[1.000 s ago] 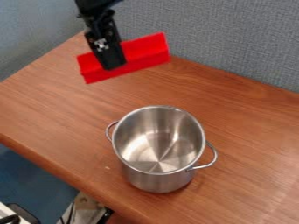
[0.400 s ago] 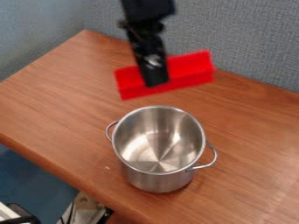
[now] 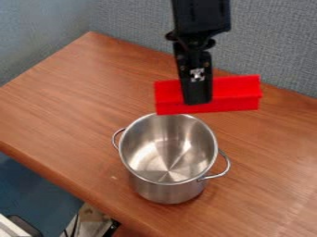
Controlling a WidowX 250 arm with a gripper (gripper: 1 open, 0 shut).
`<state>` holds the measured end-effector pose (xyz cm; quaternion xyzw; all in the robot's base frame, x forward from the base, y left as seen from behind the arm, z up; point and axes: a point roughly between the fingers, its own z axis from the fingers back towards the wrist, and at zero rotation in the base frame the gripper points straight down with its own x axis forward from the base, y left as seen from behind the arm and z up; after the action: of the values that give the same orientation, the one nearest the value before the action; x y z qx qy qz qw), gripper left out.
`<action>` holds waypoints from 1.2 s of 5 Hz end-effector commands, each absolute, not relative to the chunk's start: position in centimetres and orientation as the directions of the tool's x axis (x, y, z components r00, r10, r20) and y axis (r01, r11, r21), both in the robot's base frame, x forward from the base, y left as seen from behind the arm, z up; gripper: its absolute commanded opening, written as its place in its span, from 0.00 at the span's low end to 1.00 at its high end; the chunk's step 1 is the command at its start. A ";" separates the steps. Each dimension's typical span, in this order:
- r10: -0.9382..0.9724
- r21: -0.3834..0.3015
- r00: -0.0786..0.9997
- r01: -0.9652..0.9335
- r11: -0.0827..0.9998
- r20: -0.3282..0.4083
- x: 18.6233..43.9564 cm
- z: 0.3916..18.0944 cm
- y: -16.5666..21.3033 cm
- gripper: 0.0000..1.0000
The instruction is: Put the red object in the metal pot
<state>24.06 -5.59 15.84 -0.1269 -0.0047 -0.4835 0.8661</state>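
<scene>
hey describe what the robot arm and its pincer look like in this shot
The arm is a boxy black housing coming down from the top edge. Below it the pincer is black too, narrow and long, with small pale spots that could be screws or glints. No cables or readable markings show.

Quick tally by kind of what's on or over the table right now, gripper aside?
Red block, held in the gripper above the pot's far rim: 1
Metal pot, standing on the wooden table, nothing inside: 1
Total: 2
</scene>
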 end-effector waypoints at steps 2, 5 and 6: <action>-0.860 -0.263 0.496 0.851 0.455 0.118 27.4 15.3 -8.0 1.00; -0.824 -0.337 0.558 0.798 0.499 0.100 26.0 16.3 -4.7 1.00; -0.874 -0.322 0.476 0.846 0.426 0.095 25.5 14.3 -4.4 1.00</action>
<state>25.40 -4.30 13.50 -0.1752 0.0577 -0.4966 0.8481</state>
